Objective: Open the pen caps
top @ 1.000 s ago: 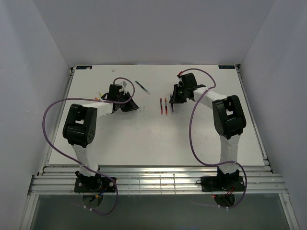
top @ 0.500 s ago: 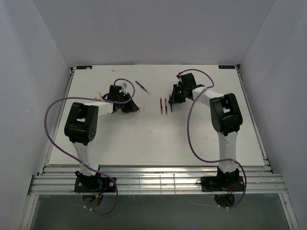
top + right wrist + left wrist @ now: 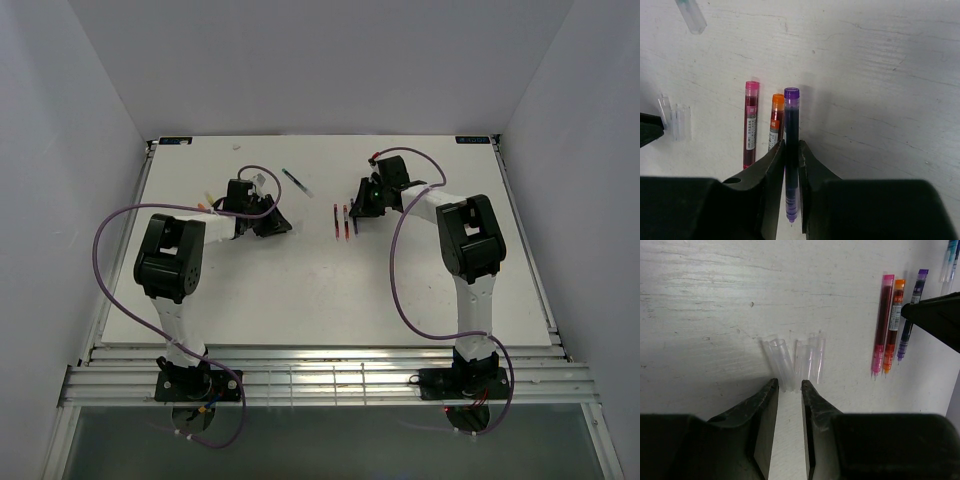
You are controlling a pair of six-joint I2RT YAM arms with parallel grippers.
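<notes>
Pen caps [image 3: 802, 360], three clear tubes, lie close together on the white table [image 3: 700, 300], just past the left gripper [image 3: 788, 386], whose jaws stand slightly parted and pinch nothing. Farther across, a pink pen [image 3: 882, 325] and an orange pen [image 3: 893, 325] lie side by side, tips bare. Just beside them the purple pen [image 3: 791, 130] sits clamped between the right gripper [image 3: 791, 144] fingers. Farthest back, another pen [image 3: 296, 182] lies slanted, well apart
</notes>
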